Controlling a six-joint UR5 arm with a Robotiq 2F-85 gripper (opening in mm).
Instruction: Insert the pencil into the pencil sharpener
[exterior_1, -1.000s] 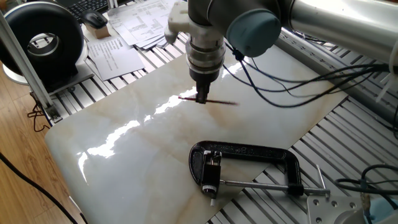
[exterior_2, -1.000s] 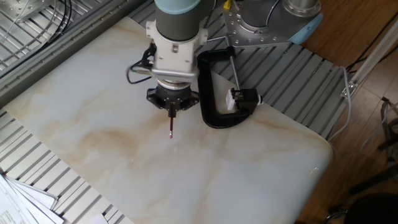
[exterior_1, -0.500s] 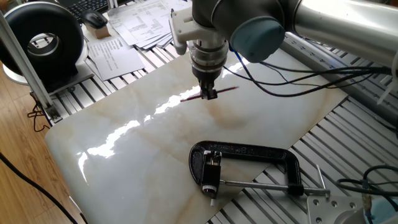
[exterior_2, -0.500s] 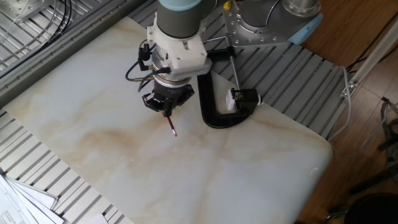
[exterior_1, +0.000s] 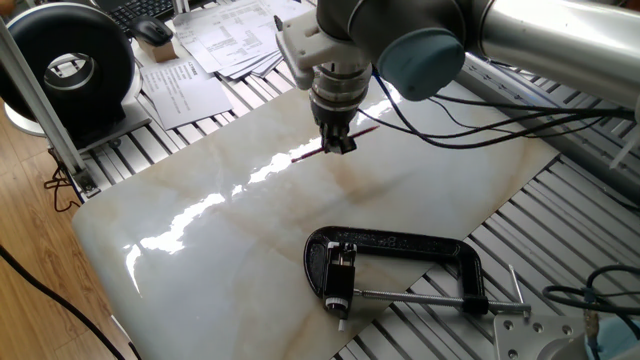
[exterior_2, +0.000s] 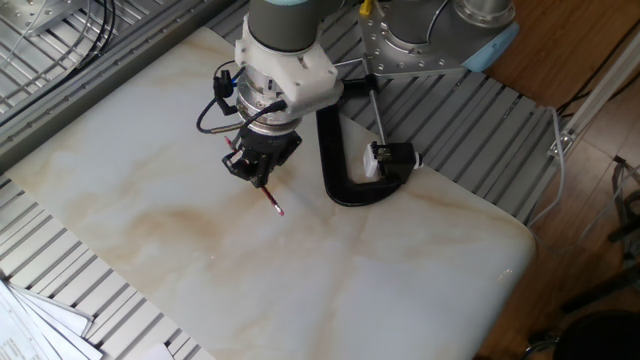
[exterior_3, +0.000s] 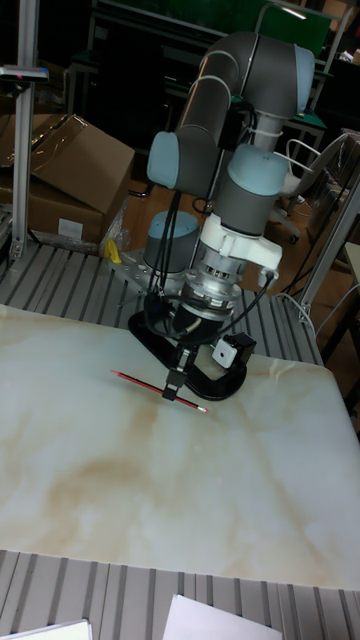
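Jaws clamped on one pencil (exterior_3: 160, 390), tilted above marble slab (exterior_1: 200, 260); one pencil sharpener (exterior_1: 340, 275) inside one clamp (exterior_1: 410, 250).

Glossy cream marble-look desk (exterior_1: 200, 250), smooth w/ glare streaks, on ribbed bare-metal slats (exterior_1: 570, 210). Matt black C-shaped metal clamp (exterior_1: 400, 247), shiny steel screw rod (exterior_1: 410, 296). Thin dark-red pencil (exterior_3: 160, 390), matt.

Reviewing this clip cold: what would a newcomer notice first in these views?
First, the gripper over the middle of the marble slab, shut on the thin red pencil, which is lifted off the slab and slightly tilted. Next, the big black clamp near the slab's edge, gripping the small pencil sharpener with its whitish end. Papers and a black reel sit beyond the slab.
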